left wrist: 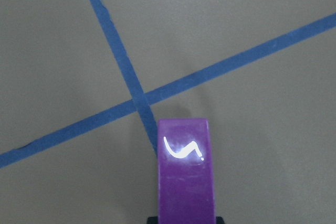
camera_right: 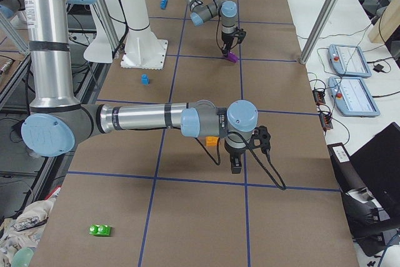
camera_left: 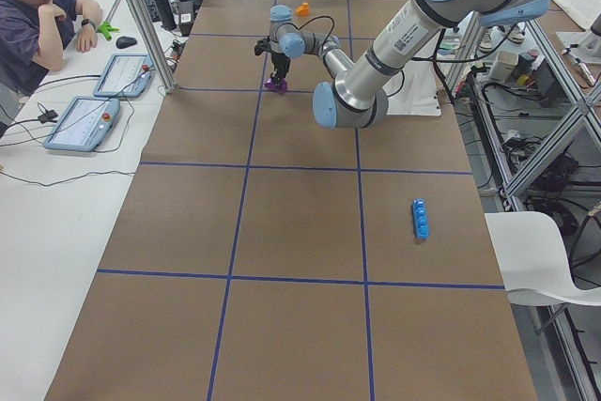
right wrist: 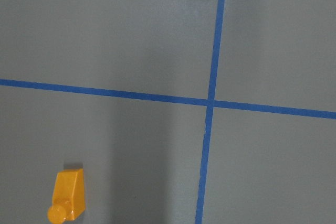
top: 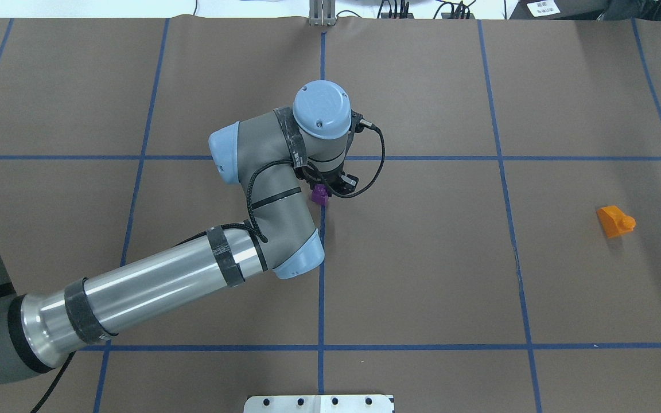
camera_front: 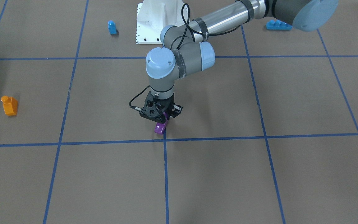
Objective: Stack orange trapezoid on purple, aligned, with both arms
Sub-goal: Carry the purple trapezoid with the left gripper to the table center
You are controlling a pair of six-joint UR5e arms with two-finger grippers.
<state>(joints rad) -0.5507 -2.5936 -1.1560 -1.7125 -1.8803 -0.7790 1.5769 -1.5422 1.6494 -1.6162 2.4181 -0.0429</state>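
- The left arm reaches from its base to the middle of the table (camera_front: 259, 174), with its wrist turned so the tool points down.
- The left gripper (camera_front: 165, 117) is clamped on the purple (camera_front: 160, 127). The block projects below the fingers and is tilted in the front-facing view.
- The left wrist view shows the purple between the two black finger ends at the bottom edge, with a glossy highlight on its upper face.
- The purple sits at a crossing of blue tape lines (left wrist: 139, 100). The views do not show whether it touches the table.
- The orange trapezoid (camera_front: 10, 106) lies on the table on the robot's right side, well apart from the purple. Its stud points sideways.
- The right gripper (camera_right: 236, 166) appears only in the exterior right view, pointing down just beside the orange trapezoid. Whether its fingers are apart or together cannot be told.
- The right wrist view shows the orange trapezoid in its lower left corner, with no fingers in frame.
- A small blue block (camera_front: 112, 27) and a long blue brick (camera_front: 278, 25) rest near the robot base.
- A green block (camera_right: 99, 230) lies at the table's right end.
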